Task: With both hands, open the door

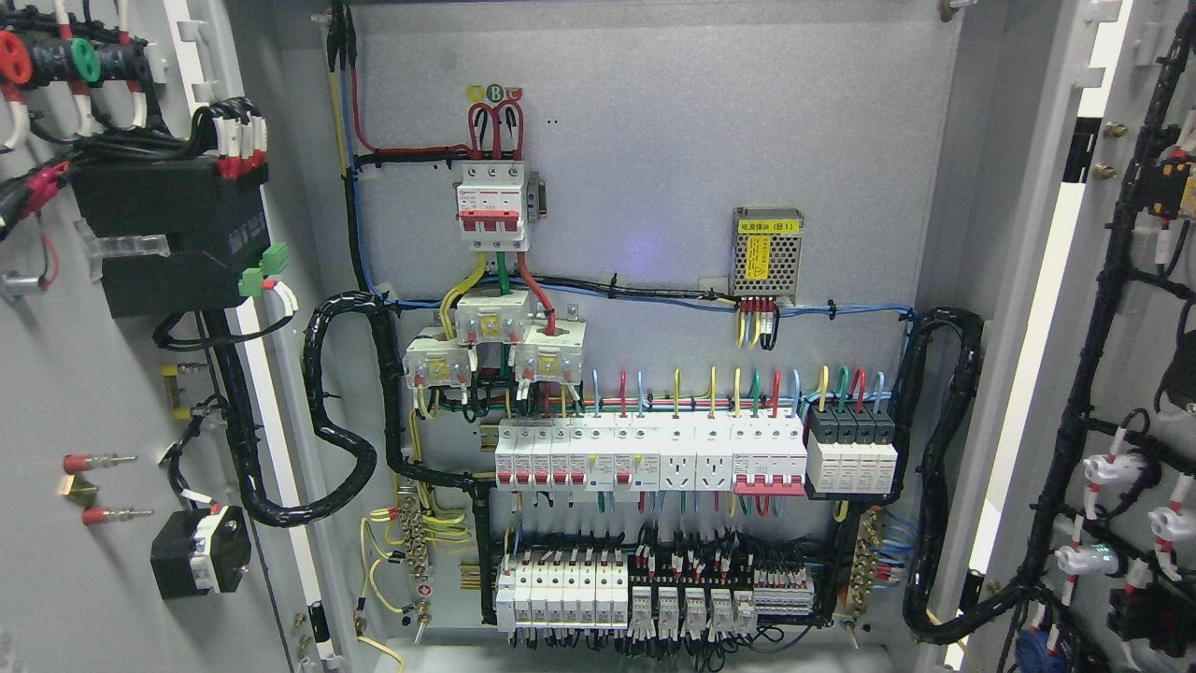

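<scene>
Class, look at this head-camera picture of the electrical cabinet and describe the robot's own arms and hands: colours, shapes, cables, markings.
Neither arm nor hand of the robot shows in this view, so nothing of their look can be described. The picture holds only the cabinet, both doors swung open: the left door and the right door with their black cable looms, and rows of white breakers inside.

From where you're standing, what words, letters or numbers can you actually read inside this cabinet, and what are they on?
"B": green round sticker above the main breaker.
"(B1)": end of the yellow label on the perforated power supply; the characters before it are too blurred to read.
The print on the lower breaker rows, the outlets and the door parts is too small to read.
</scene>
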{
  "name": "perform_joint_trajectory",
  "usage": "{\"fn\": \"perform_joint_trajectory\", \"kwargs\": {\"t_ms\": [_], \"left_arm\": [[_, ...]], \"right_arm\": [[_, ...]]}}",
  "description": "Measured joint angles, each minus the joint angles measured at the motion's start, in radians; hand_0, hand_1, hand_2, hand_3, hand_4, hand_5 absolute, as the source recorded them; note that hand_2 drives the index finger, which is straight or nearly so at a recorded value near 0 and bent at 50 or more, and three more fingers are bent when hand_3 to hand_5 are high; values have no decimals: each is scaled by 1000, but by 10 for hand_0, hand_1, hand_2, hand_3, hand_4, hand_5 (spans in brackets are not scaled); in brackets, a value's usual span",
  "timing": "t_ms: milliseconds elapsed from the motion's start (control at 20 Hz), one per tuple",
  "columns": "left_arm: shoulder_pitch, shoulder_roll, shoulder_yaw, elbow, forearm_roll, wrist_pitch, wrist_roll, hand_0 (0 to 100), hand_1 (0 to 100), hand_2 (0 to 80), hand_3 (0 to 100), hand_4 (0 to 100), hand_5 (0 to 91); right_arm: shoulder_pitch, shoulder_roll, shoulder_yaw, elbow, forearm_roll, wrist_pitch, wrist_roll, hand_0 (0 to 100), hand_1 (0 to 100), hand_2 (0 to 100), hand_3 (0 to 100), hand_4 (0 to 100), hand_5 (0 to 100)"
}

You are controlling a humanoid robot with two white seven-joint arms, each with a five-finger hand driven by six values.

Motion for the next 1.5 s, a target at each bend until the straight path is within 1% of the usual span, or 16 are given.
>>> {"fn": "perform_joint_trajectory", "kwargs": {"t_ms": [401,801,1052,1503], "left_arm": [[11,68,88,34,108,0,-3,0,0,0,0,0,0],[-16,147,168,108,202,0,-3,0,0,0,0,0,0],[-52,184,212,163,232,0,-4,0,0,0,0,0,0],[-140,236,273,268,256,0,-5,0,0,0,0,0,0]], "right_arm": [[15,1,-37,19,-15,0,0,383,0,0,0,0,0],[32,0,-78,43,-47,0,0,383,0,0,0,0,0],[39,0,-94,53,-54,0,-4,383,0,0,0,0,0],[64,1,-122,63,-69,-4,1,383,0,0,0,0,0]]}}
